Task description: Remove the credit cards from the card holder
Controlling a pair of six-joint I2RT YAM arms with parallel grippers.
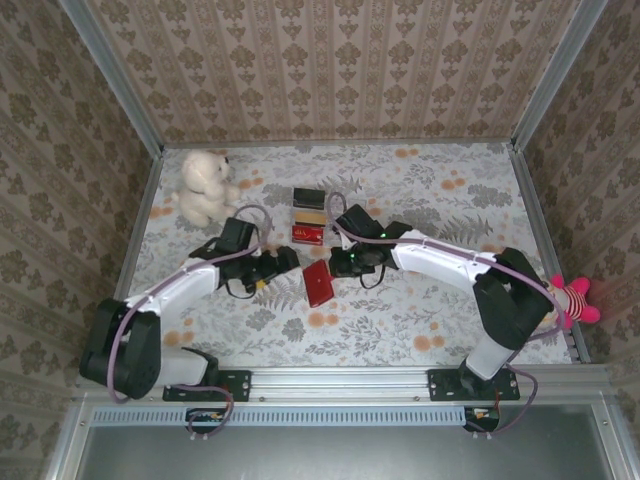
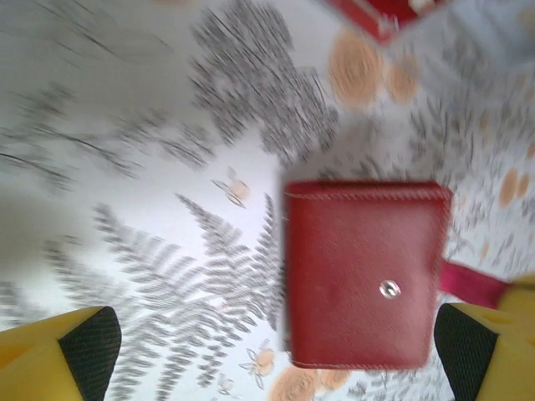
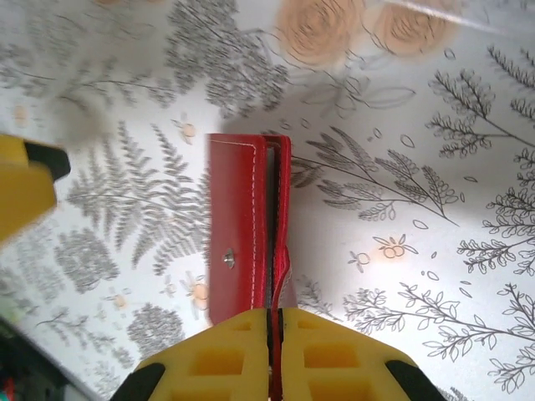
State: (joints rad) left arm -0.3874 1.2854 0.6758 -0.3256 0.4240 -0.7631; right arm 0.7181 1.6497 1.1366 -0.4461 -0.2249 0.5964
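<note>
Right gripper (image 3: pixel 274 322) is pinched tight, its yellow fingers (image 3: pixel 334 355) pressed together on the thin red edge of the card holder (image 3: pixel 247 238) where a strip of it runs down into the seam between them, while the left gripper (image 2: pixel 280 338) hangs over the same holder with its jaws spread wide and nothing in them. One black-padded finger sits far out on the floral cloth and the other just beside the holder's tab end. Wallpapered walls (image 1: pixel 330 70) box in the flower-printed table (image 1: pixel 450 325), where the left arm (image 1: pixel 170 295) and right arm (image 1: pixel 450 262) reach inward from their bases at the near edge and meet near the middle. A white teddy bear (image 1: pixel 205 185) sits toward the far left corner, and a pink striped toy (image 1: pixel 578 298) rests at the right edge, well apart from the work. A small stack of printed packets (image 1: pixel 309 225) lies just beyond the two grippers. The holder is held tilted and closed above the cloth between the grippers, slightly nearer the bases than they are. Its side tab (image 2: pixel 468 282) points toward the right gripper, and a small metal snap (image 2: pixel 389 289) shows on its upper face.
</note>
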